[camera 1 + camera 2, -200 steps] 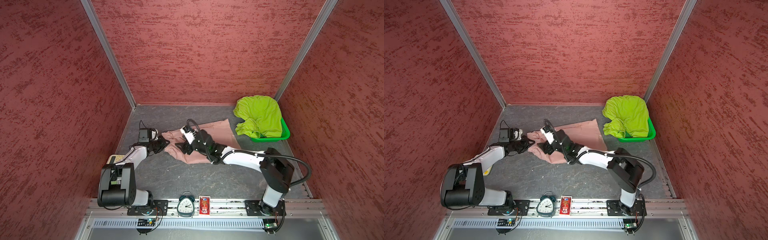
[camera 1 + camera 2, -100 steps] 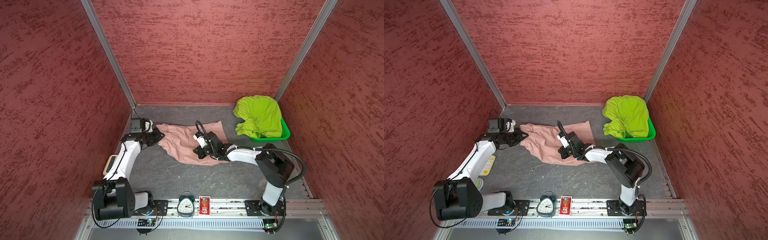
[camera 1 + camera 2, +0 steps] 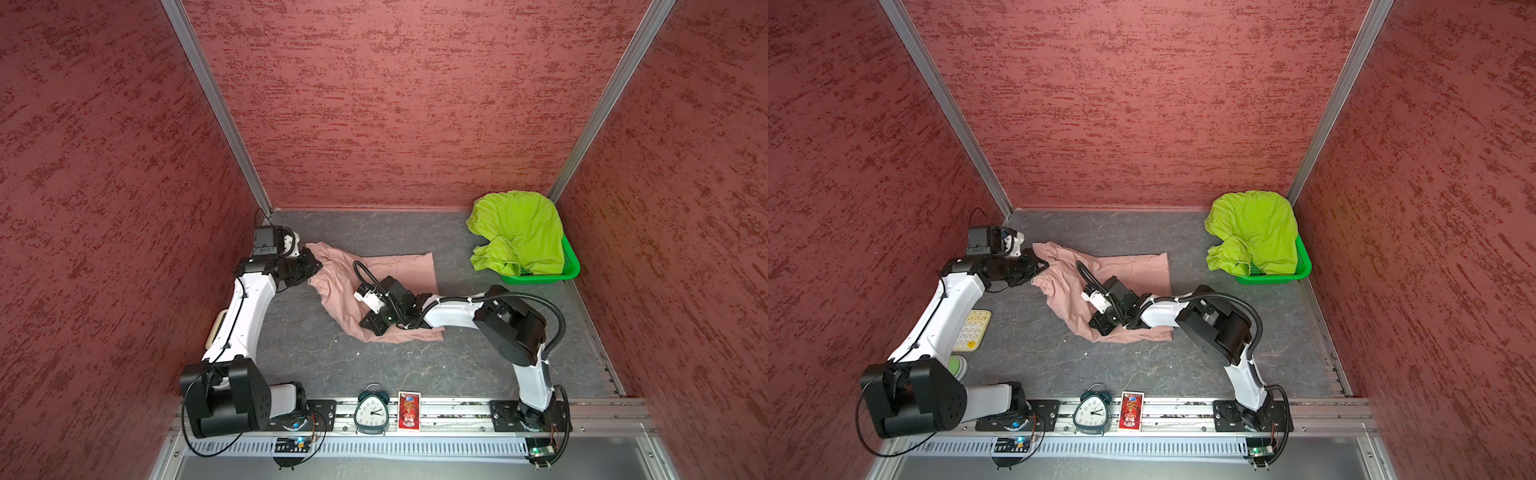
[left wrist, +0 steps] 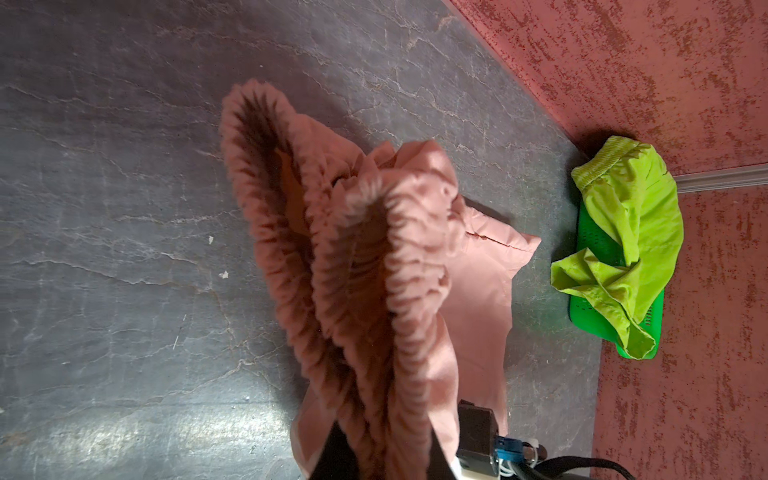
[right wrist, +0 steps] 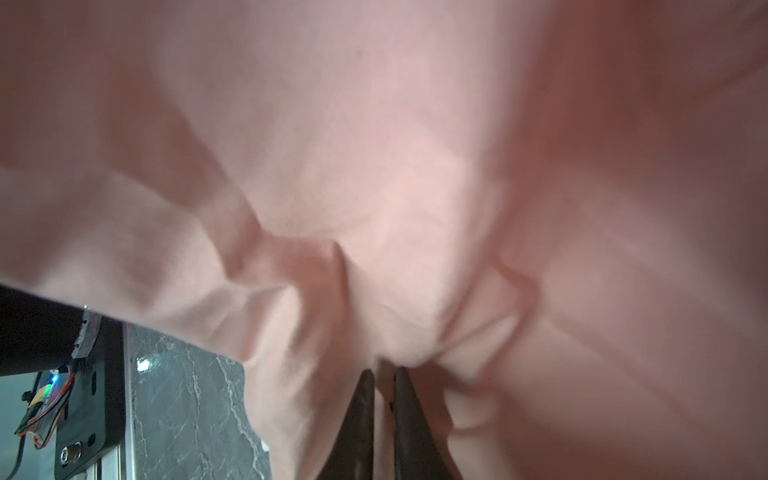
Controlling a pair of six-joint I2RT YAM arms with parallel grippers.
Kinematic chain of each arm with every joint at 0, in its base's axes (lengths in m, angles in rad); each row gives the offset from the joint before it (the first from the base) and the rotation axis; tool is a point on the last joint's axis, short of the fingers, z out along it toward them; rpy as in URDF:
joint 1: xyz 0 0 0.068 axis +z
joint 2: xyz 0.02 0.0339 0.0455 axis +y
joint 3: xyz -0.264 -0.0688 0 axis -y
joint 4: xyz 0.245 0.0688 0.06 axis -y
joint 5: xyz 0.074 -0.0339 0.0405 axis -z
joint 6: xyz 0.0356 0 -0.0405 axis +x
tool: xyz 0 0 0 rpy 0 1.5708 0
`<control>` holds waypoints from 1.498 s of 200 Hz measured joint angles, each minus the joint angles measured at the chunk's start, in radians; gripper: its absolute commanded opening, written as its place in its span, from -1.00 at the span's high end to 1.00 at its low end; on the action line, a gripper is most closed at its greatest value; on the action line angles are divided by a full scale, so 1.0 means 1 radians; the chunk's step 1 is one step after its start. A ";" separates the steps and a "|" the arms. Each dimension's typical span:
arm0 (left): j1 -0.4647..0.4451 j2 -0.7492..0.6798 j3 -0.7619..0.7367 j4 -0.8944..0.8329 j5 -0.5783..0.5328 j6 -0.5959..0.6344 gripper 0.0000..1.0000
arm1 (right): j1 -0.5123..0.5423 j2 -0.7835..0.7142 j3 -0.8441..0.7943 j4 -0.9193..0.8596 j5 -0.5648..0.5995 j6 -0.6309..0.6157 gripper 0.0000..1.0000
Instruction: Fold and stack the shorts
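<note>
Two grips hold the pink shorts (image 3: 395, 270), spread at the middle of the table (image 3: 374, 370): the left pincer (image 3: 312, 269) clamps the gathered waistband at ten o'clock, and the right pincer (image 3: 372, 327), narrow, nips a fabric fold at six o'clock; the green shorts (image 3: 519, 232) drape over the basket (image 3: 570, 266) at two o'clock

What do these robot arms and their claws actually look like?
The left arm and right arm have white links between chunky black joints. The left gripper and right gripper are black. A ribbed black cable loops along the right arm.
</note>
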 measured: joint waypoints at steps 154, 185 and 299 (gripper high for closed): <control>-0.035 0.063 0.155 -0.085 -0.033 0.097 0.70 | -0.132 0.465 0.650 0.049 0.023 0.079 0.88; -0.046 0.103 0.226 -0.125 -0.068 0.120 0.74 | -0.148 0.462 0.651 0.014 0.026 0.122 0.13; 0.018 0.185 0.430 -0.335 -0.265 0.229 1.00 | -0.286 -0.219 -0.140 -0.102 0.153 0.133 -0.31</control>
